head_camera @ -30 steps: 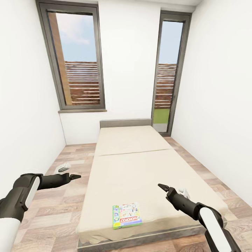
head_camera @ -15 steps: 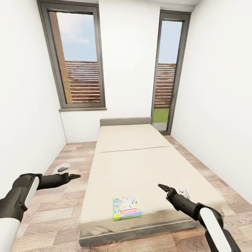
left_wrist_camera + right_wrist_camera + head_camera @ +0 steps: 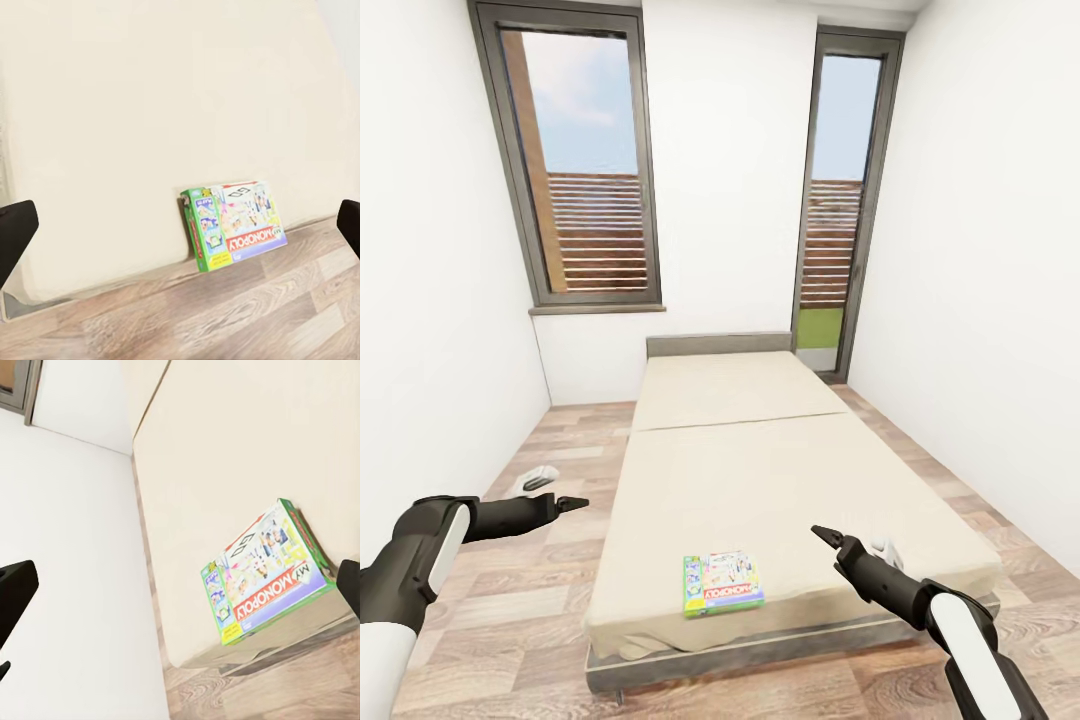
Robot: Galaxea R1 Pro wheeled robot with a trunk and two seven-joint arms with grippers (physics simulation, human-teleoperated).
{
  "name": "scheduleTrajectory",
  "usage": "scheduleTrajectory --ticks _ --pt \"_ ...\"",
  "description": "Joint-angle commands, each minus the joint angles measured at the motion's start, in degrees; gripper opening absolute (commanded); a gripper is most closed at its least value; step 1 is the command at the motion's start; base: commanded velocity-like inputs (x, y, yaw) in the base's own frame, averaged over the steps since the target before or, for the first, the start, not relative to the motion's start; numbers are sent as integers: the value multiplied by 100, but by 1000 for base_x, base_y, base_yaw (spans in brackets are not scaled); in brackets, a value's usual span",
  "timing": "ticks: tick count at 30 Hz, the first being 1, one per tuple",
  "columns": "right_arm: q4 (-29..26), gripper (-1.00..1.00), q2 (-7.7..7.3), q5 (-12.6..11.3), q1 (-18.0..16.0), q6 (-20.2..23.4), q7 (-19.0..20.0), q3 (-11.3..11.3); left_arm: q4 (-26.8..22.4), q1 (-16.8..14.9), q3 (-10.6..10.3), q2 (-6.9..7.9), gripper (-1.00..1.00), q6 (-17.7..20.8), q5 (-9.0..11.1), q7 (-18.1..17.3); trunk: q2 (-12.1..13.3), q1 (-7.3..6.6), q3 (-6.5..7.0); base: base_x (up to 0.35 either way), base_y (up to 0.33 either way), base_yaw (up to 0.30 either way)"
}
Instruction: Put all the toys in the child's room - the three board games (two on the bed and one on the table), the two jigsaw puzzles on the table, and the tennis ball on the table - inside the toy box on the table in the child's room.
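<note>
One board game (image 3: 722, 596), a white-green box with a red Monopoly logo, lies flat on the bed (image 3: 750, 470) near its foot edge. It also shows in the left wrist view (image 3: 232, 225) and the right wrist view (image 3: 266, 574). My left gripper (image 3: 570, 503) hovers open over the floor to the left of the bed. My right gripper (image 3: 820, 533) hovers open above the bed's foot, to the right of the box. Neither touches it. The table, toy box, jigsaw puzzles and tennis ball are out of view.
The bed runs lengthwise to the far wall, between a window (image 3: 585, 170) and a glazed door (image 3: 838, 210). Strips of wooden floor (image 3: 530, 600) lie on both sides. A small white-grey part of my arm shows by my left gripper, another (image 3: 886, 548) by my right gripper.
The whole view has drawn back a little, so the bed's foot frame and the floor in front of it show more. Both arms keep their pose.
</note>
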Motion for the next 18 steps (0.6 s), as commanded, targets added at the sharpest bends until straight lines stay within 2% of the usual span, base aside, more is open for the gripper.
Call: scheduleTrajectory --ticks 1,13,15,18 --pt "-3 100 1 -19 -4 29 -9 -6 -1 -4 6 0 100 42 39 8 -3 0 -6 -2 0 0" --pt "-3 100 1 -12 -4 30 -10 -8 -1 -4 16 4 100 40 51 -18 -3 0 -6 0 0 0" --pt "-3 100 0 -11 -4 30 -10 -9 -1 -4 53 7 100 37 52 -25 -3 0 -6 -32 0 0" --pt "-3 100 -2 -10 -4 31 -10 -10 -1 -4 249 9 100 36 53 -29 -3 0 -6 -183 0 0"
